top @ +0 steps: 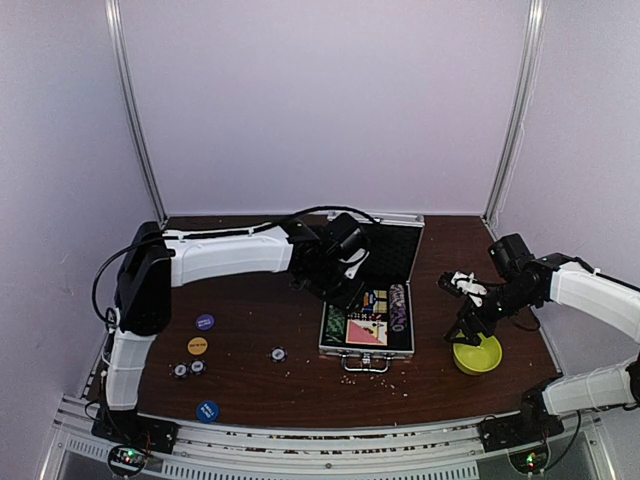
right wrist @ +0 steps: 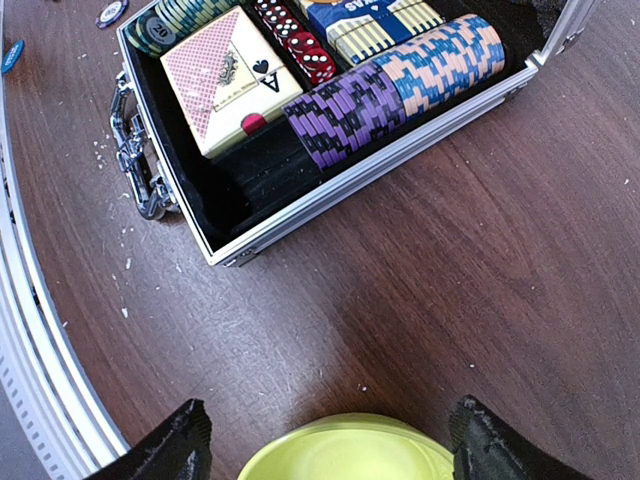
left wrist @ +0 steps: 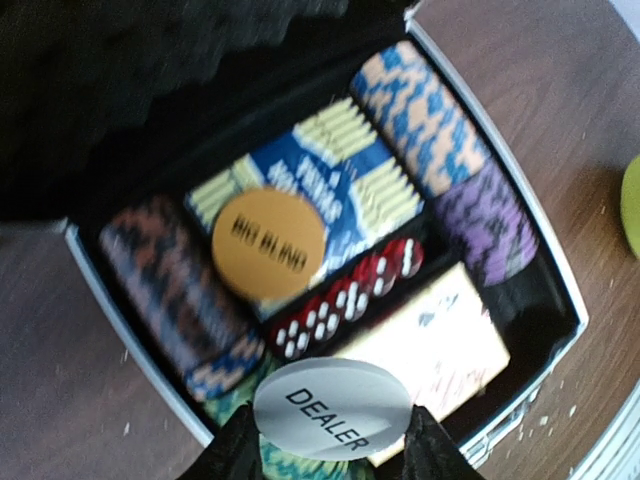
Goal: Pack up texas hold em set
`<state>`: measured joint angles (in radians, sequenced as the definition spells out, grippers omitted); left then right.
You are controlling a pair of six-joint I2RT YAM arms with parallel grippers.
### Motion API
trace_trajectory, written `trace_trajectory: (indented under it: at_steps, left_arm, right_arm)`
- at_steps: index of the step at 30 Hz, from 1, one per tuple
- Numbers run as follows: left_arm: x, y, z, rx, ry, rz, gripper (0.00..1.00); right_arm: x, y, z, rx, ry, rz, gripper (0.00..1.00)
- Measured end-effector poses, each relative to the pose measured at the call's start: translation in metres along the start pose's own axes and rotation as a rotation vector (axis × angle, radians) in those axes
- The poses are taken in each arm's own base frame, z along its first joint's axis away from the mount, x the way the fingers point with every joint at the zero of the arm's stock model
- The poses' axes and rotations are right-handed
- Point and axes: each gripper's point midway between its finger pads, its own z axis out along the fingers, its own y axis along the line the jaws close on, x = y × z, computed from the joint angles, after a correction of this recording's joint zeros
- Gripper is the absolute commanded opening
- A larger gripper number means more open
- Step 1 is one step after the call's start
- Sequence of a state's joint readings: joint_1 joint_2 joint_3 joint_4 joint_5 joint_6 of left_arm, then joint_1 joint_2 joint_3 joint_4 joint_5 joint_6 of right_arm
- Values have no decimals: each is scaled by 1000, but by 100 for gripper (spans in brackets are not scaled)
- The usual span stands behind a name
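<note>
The silver case [top: 366, 351] lies open at the table's middle, lid [top: 388, 250] up. The left wrist view shows its rim [left wrist: 520, 190], striped chip rows, red dice, two card decks and an orange BIG BLIND disc [left wrist: 268, 245] lying on a deck. My left gripper [top: 345, 285] hovers over the case, shut on the white DEALER disc [left wrist: 333, 408]. A purple disc [top: 205, 322], an orange disc [top: 198, 346], a blue disc [top: 207, 410] and loose chips [top: 188, 368] lie on the table to the left. My right gripper [right wrist: 330, 420] is open and empty, right of the case [right wrist: 400, 150].
A yellow-green bowl [top: 478, 355] sits right of the case, directly under my right gripper; its rim also shows in the right wrist view [right wrist: 350, 455]. A single chip [top: 278, 353] lies left of the case handle [top: 366, 364]. A metal rail [top: 320, 440] runs along the front edge.
</note>
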<state>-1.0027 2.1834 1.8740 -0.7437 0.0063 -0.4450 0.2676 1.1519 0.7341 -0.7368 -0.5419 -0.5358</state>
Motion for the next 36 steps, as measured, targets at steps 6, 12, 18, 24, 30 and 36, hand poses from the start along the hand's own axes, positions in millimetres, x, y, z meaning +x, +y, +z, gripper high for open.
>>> trace_trajectory:
  at_steps: [6, 12, 18, 24, 30, 36]
  left_arm:
    - [-27, -10, 21, 22, -62, 17, 44]
    - [-42, -17, 42, 50, -90, 32, 45]
    - [-43, -21, 59, 69, -98, 47, 46]
    - [-42, -21, 74, 70, -94, 58, 49]
    - [-46, -22, 74, 72, -105, 59, 49]
    - [-47, -21, 77, 71, -106, 58, 50]
  right_arm:
    - [0, 0, 0, 0, 0, 0, 82]
    - [1, 0, 1, -2, 3, 2, 83]
    - [2, 0, 2, -5, 9, 5, 83]
    - [2, 0, 3, -7, 12, 6, 82]
    - [2, 0, 3, -8, 14, 7, 83]
    - [3, 0, 4, -10, 18, 9, 83]
